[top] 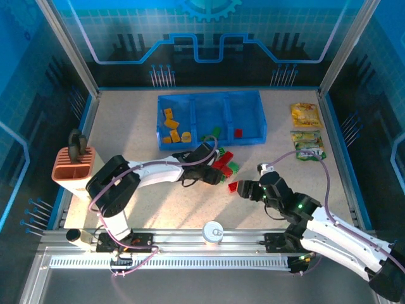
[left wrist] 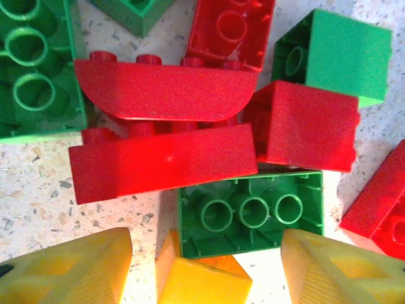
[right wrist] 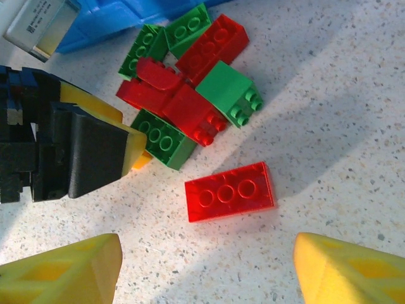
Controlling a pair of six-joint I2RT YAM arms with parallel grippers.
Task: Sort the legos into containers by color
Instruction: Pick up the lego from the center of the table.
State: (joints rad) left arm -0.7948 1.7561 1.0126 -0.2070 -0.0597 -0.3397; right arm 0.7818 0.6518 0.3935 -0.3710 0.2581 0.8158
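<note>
A pile of red and green legos [top: 223, 163] lies in front of the blue tray of containers [top: 166, 142]. Yellow legos sit in its left compartment, a green one in the middle, a red one on the right. My left gripper [top: 212, 168] is low over the pile's near side and open. Between its fingers [left wrist: 69, 269] lie an upturned green lego [left wrist: 250, 215] and a yellow-orange lego [left wrist: 199, 278], touching neither finger. My right gripper [right wrist: 205, 272] is open, just short of a lone upturned red lego [right wrist: 230, 191].
A salmon-pink slotted holder [top: 73, 166] stands at the left edge. Two snack packets [top: 307, 130] lie at the right. A small can [top: 213, 232] sits on the front rail. Enclosure walls ring the table.
</note>
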